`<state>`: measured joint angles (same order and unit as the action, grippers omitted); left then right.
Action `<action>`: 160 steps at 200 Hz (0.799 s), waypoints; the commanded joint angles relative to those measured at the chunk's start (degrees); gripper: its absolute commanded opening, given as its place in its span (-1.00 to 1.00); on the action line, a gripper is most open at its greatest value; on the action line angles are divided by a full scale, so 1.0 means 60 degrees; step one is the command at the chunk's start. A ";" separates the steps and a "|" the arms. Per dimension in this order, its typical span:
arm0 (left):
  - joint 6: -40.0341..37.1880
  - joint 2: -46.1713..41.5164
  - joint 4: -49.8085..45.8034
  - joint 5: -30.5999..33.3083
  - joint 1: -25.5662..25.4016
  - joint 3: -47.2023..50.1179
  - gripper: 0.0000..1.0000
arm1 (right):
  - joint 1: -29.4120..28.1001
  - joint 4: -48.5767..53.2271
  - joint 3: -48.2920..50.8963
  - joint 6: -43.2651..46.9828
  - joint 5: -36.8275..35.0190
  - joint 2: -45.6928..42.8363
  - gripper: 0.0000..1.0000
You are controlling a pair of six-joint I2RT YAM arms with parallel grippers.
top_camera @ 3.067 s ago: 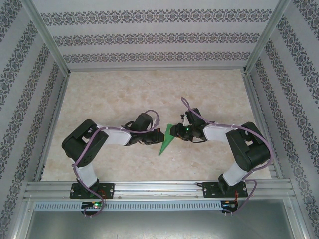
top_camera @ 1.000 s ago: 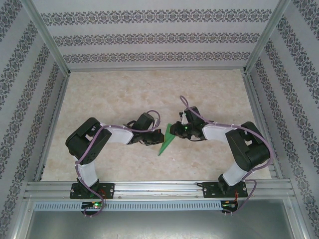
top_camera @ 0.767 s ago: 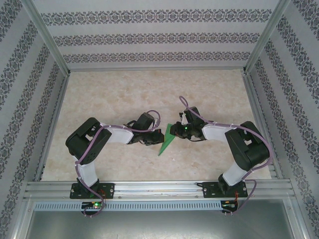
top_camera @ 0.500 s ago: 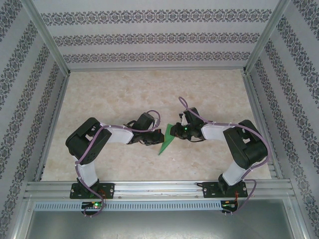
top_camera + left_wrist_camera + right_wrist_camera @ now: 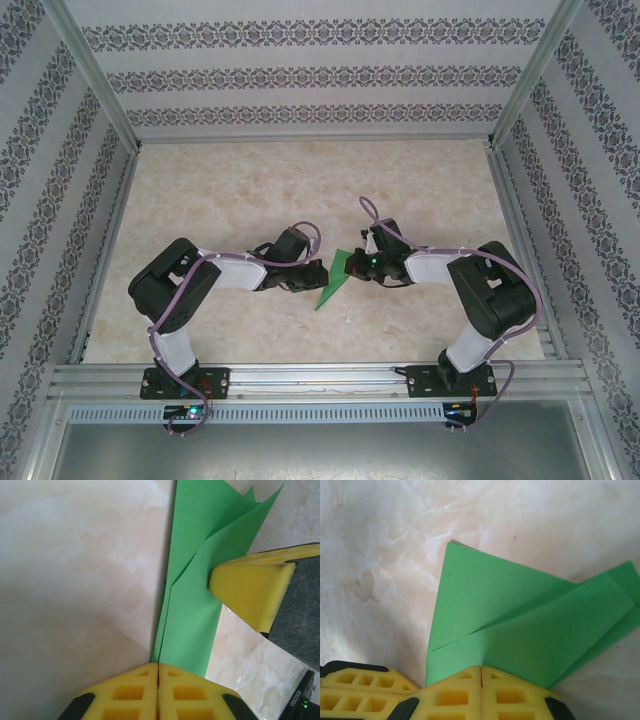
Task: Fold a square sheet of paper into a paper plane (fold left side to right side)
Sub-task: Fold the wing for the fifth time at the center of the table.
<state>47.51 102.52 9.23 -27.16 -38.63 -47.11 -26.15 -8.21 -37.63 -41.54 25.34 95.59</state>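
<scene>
On the table (image 5: 250,190), the bright-green paper plane (image 5: 335,283) is a narrow layered dart, tip toward 7 o'clock; left gripper (image 5: 158,667) pinches its crease, right gripper (image 5: 481,670), clenched, presses it

I'm looking into a robot lab cell here, no question, not a home or a shop. Bare aluminium posts (image 5: 95,85) frame a box, and the walls (image 5: 300,75) are flat panels papered in striped ornamental print. The counter (image 5: 230,180) is a marble-look sheet, and I get the same mottled surface up close on the left wrist feed. My left arm (image 5: 175,290) and right arm (image 5: 490,295) sit bolted to an aluminium rail (image 5: 320,378) at the near edge. A purple cable (image 5: 152,338) loops along the left one, and a slotted cable duct (image 5: 320,412) runs below the rail.
</scene>
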 commanded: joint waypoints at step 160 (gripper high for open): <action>-0.0007 -0.0665 -0.1459 -0.1585 -0.0417 -0.0893 -0.93 | -0.0254 0.0986 0.0382 0.0354 -0.0591 0.0621 -1.00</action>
<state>46.92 97.01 -0.84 -34.54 -40.51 -50.74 -26.52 -9.30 -37.34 -41.04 25.36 95.81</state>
